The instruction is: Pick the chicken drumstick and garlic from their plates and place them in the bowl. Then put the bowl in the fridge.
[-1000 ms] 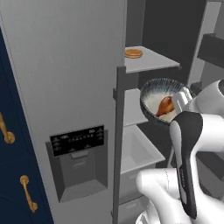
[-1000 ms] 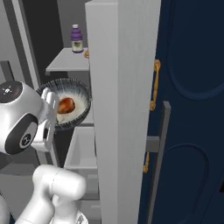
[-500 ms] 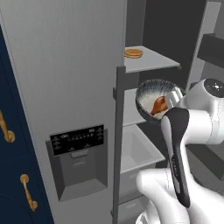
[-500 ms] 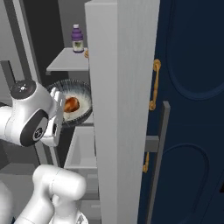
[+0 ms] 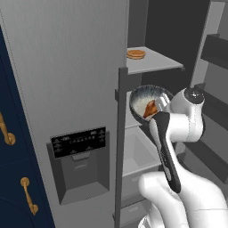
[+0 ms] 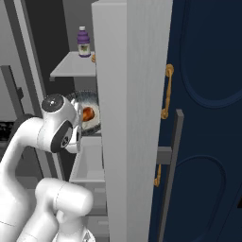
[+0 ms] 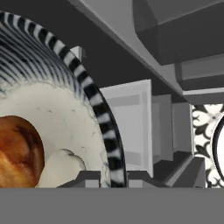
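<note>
My gripper (image 7: 114,177) is shut on the rim of the bowl (image 5: 149,99), its dark fingertips on either side of the striped edge. The bowl (image 6: 90,113) hangs tilted in the open fridge (image 5: 80,89), just under its upper shelf (image 5: 156,62) and above a pale drawer (image 5: 138,151). Inside the bowl (image 7: 70,109) lie the reddish-brown chicken drumstick (image 7: 17,148) and the pale garlic (image 7: 61,168). The drumstick (image 5: 150,109) also shows in the right base view (image 6: 88,114). The plates are out of view.
The fridge door (image 6: 132,104) stands edge-on close beside the bowl. A purple bottle (image 6: 84,41) and a flat brown item (image 5: 136,54) sit on the upper shelf. Door shelves (image 5: 218,49) lie to the right. Navy cabinet doors (image 6: 203,94) with brass handles flank the fridge.
The arm has swung the bowl sideways, closer to the edge of the fridge door and further in under the upper shelf. The grip on the rim is unchanged.
</note>
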Controlling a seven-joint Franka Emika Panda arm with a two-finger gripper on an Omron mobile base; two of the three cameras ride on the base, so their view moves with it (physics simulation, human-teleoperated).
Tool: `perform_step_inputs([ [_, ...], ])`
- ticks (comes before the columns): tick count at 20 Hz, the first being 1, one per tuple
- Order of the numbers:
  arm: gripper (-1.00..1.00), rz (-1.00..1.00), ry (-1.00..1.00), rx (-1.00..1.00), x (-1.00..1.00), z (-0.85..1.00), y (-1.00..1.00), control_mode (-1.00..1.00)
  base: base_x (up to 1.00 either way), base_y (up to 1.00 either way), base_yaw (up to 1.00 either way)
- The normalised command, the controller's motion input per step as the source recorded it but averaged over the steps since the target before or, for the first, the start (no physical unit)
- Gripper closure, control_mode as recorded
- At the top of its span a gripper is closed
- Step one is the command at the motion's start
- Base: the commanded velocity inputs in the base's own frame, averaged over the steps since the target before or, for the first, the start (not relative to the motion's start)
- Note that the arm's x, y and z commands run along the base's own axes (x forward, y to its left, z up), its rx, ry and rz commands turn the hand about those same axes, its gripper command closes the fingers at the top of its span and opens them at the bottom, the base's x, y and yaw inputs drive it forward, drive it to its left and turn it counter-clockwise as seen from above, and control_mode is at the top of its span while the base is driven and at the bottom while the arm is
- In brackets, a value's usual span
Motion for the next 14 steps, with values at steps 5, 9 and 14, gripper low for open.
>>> perform_step_inputs([
  [5,1.00,0.07,0.04,0.00,0.76,-0.25,-0.10,-1.00,0.00,0.00,0.00],
  [9,1.00,0.00,0.08,0.00,0.69,-0.14,-0.01,-1.00,0.00,0.00,0.00],
  [14,1.00,0.00,0.02,0.00,0.52,-0.02,-0.06,-1.00,0.00,0.00,0.00],
])
